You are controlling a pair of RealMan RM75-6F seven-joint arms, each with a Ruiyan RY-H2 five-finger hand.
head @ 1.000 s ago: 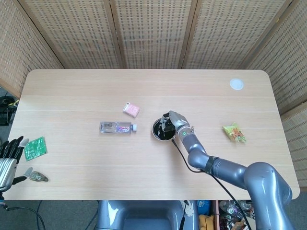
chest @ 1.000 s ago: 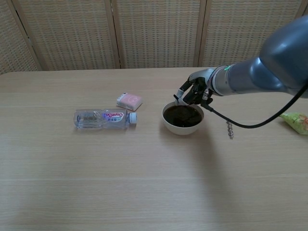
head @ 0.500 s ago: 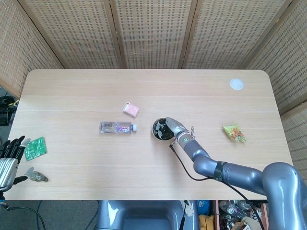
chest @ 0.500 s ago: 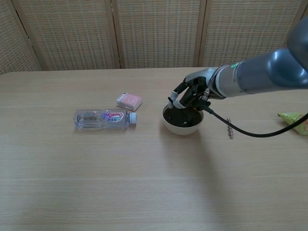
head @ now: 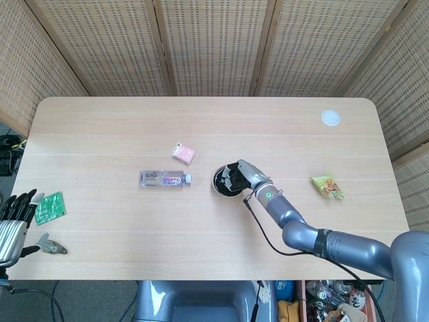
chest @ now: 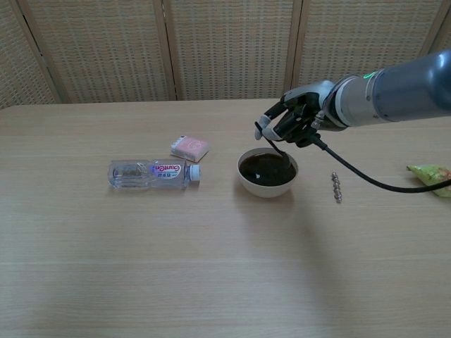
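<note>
I see my right hand (chest: 294, 121) above the white bowl (chest: 267, 185) of dark contents (liquid or powder, unclear), fingers curled on a spoon (chest: 276, 149).

A robot's right hand (chest: 292, 120) hovers just above a white bowl (chest: 268, 172) of dark contents on a wooden counter (chest: 211, 267), fingers curled around a thin dark utensil dipping into it. Left of the bowl lie a pink packet (chest: 189, 148) and a clear bottle (chest: 153, 173); a green snack bag (chest: 431, 175) sits far right.
</note>
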